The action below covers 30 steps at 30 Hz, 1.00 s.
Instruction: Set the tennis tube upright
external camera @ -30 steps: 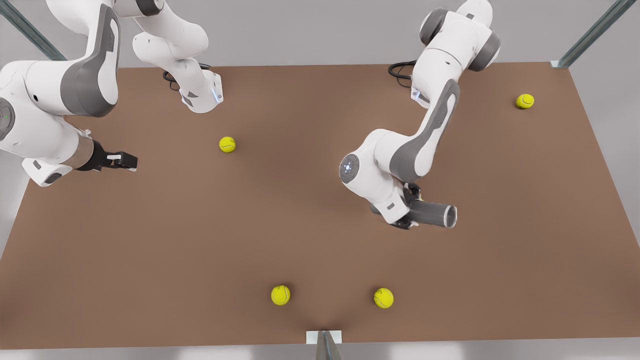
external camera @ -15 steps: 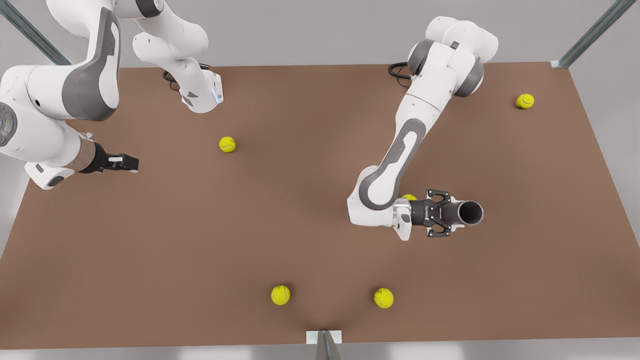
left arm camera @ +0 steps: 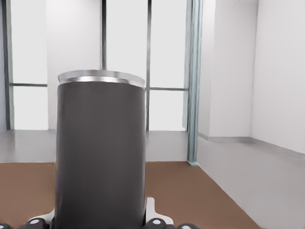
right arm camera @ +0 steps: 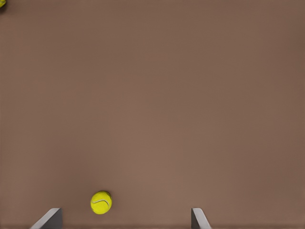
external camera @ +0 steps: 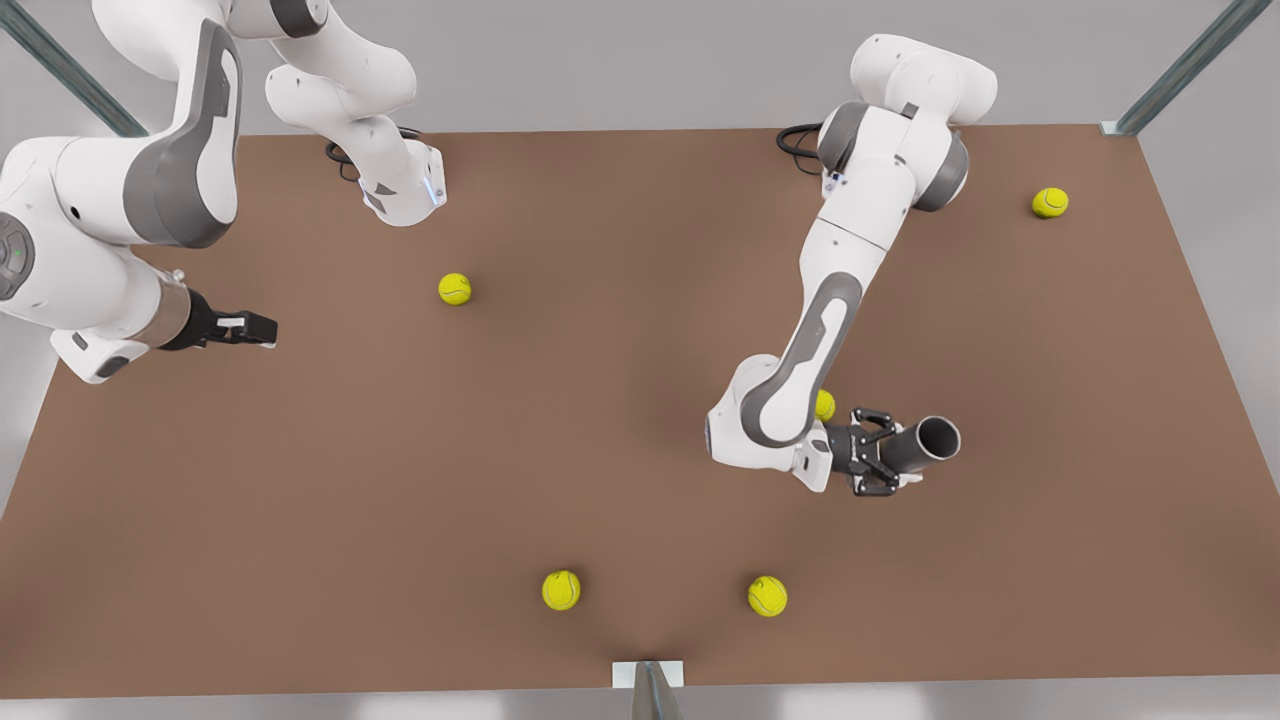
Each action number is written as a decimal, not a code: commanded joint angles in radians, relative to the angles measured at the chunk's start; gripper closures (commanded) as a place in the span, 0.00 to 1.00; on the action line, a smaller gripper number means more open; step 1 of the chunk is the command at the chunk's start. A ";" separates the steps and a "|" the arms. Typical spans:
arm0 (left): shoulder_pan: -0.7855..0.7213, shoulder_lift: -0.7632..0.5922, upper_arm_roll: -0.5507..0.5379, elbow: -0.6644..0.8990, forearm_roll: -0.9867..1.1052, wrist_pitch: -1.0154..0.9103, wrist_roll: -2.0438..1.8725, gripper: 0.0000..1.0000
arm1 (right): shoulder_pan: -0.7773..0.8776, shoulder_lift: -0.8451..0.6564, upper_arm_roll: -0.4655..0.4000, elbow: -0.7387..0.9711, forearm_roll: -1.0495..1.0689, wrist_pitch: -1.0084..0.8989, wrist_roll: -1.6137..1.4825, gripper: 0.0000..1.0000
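Bare table (external camera: 400, 480) lies between the arms (three tennis balls (external camera: 455, 289) apparently the sole obstacles there).

The left gripper (external camera: 890, 462), at the front view's right, is clamped around the tennis tube (external camera: 920, 445) held off the table, arm stretched forward. The right gripper (external camera: 262, 328) hangs at the front view's left, fingers spread wide, arm waiting.

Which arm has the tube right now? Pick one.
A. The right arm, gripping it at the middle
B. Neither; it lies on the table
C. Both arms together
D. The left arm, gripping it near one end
D. The left gripper is shut on the tube, which rises straight out of it in the left wrist view; the right gripper waits open at the front view's left.
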 commanded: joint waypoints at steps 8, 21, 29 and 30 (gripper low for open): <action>-0.015 0.007 0.049 -0.001 0.084 0.063 -0.540 0.31 | 0.000 0.000 -0.001 -0.001 0.002 0.000 -0.002 0.00; -0.039 -0.010 0.053 -0.043 0.133 -0.109 0.178 0.32 | -0.005 0.001 -0.001 -0.002 0.004 0.000 -0.002 0.00; -0.038 0.011 0.053 -0.041 0.151 -0.075 0.395 0.32 | -0.005 0.003 -0.001 -0.002 0.005 0.002 -0.002 0.00; -0.038 0.014 0.053 -0.040 0.151 -0.069 0.395 0.32 | -0.005 0.003 -0.001 -0.002 0.005 0.002 -0.002 0.00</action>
